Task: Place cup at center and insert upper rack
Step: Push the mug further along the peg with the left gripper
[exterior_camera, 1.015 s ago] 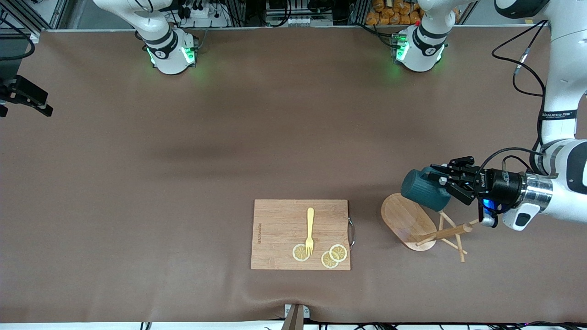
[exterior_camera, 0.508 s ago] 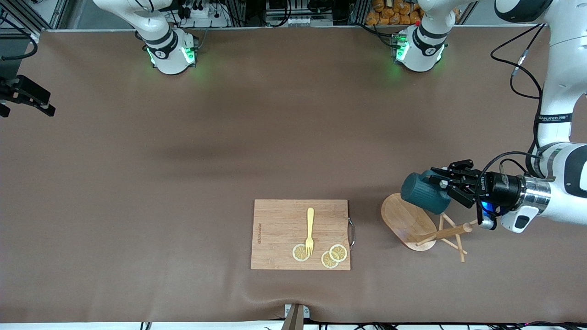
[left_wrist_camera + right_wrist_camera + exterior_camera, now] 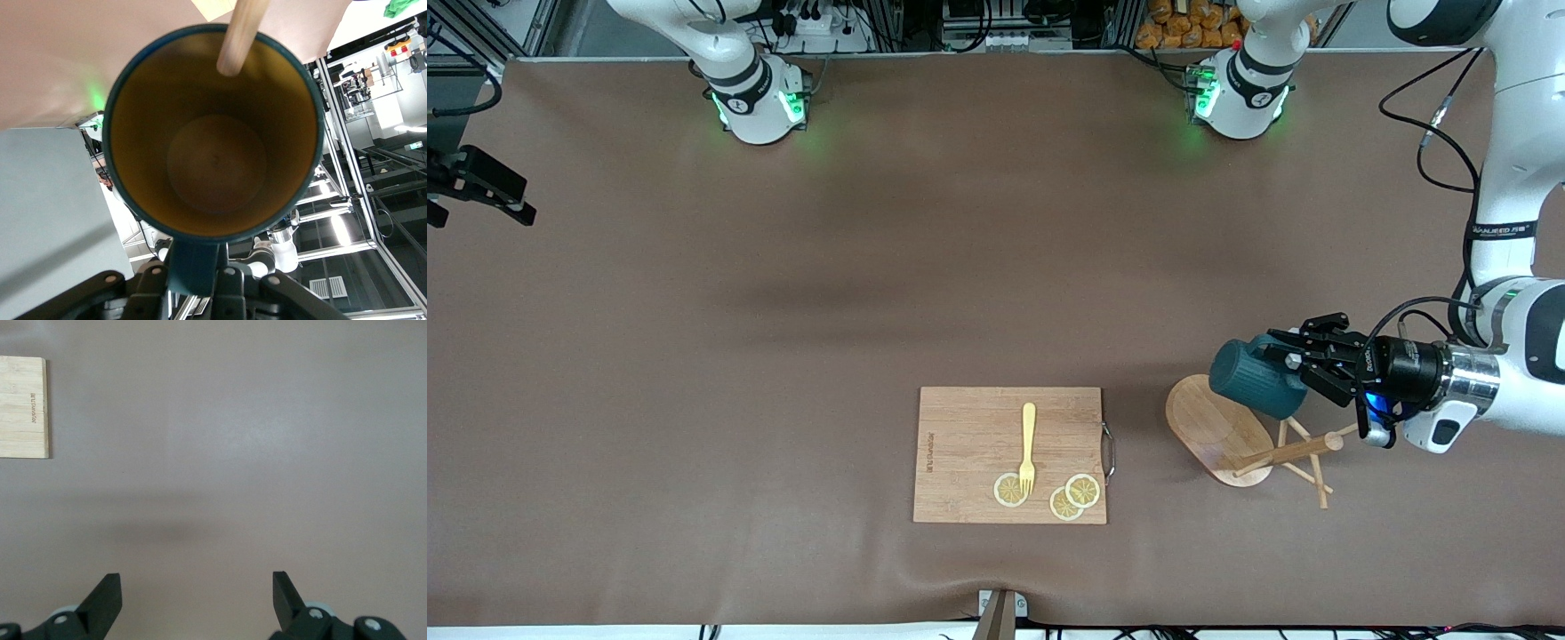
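Brown table (image 3: 871, 267), left gripper (image 3: 1291, 360) gripping cup (image 3: 1249, 378) by handle — right gripper (image 3: 197, 597) waits, spread wide

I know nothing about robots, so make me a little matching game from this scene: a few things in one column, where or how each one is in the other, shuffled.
Things:
1. cup
2. fork
3. mug tree
4. right gripper

States:
A. standing upright on the table
B. open above bare table
C. lying on the cutting board, tines on a lemon slice
D. held sideways by the left gripper

Pairs: 1-D, 2-C, 3-A, 4-B
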